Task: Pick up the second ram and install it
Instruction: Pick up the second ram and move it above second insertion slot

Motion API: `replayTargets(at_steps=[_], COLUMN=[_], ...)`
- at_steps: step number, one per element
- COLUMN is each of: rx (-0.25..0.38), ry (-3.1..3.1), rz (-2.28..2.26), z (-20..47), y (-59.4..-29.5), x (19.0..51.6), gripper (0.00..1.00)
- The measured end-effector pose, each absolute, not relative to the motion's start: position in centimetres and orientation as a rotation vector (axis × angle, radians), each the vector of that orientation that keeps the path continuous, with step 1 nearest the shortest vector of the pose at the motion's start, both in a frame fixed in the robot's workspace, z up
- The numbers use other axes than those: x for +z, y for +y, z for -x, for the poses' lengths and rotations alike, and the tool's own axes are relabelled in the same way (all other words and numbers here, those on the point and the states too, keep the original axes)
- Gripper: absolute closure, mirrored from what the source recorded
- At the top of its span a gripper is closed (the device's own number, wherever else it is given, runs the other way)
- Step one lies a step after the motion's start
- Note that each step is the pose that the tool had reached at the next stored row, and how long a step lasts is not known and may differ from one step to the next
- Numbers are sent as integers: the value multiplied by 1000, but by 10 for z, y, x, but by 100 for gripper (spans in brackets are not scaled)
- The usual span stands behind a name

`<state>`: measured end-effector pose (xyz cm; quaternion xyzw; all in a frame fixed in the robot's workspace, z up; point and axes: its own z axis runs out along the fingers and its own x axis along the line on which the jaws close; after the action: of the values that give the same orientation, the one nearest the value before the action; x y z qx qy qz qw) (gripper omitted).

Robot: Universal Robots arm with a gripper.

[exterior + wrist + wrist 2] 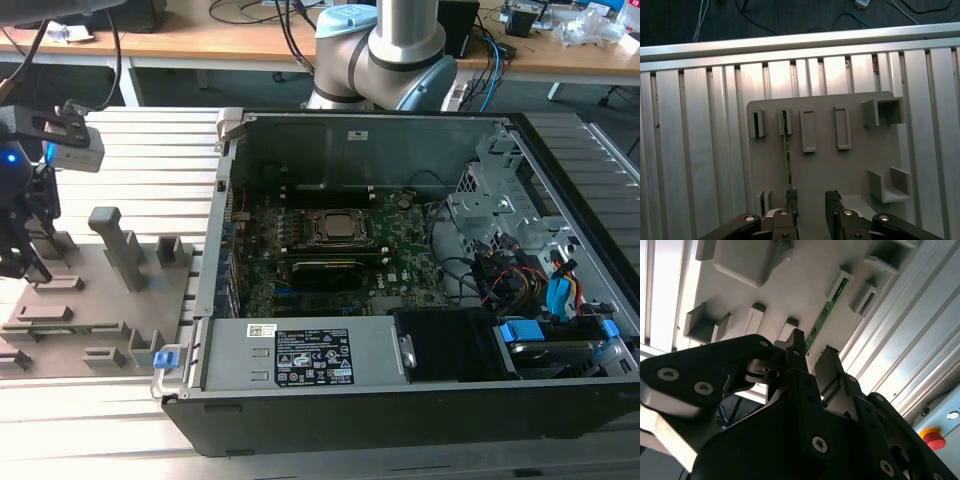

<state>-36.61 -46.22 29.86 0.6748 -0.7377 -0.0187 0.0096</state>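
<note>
While the gripper (pixel 811 199) hangs low over the grey fixture plate (pixel 825 170), its two black fingers stand spread, with bare plate showing in the gap and nothing clasped. The second ram (pixel 786 150), a thin green stick standing on its long edge, runs from a small holder block (pixel 781 125) straight toward the gripper. Its near end lies just beside one fingertip (pixel 791 196), at the rim of the gap rather than its middle; whether they touch I cannot tell. Two empty slotted blocks (pixel 809 131) flank the ram on the other finger's side. A ribbed aluminium table (pixel 690 150) lies open beyond the plate's edges. In the exterior view the gripper sits at the exterior view's left, well apart from the open computer case (pixel 400 425), with a tall grey post (pixel 115 245) on the plate between them.
</note>
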Motion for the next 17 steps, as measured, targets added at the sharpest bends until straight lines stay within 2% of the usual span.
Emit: replayTargets(at_steps=[17], rx=[-59], ry=[-2304], rz=[-2107], z=[366], y=[-462], x=[280], gripper=[64])
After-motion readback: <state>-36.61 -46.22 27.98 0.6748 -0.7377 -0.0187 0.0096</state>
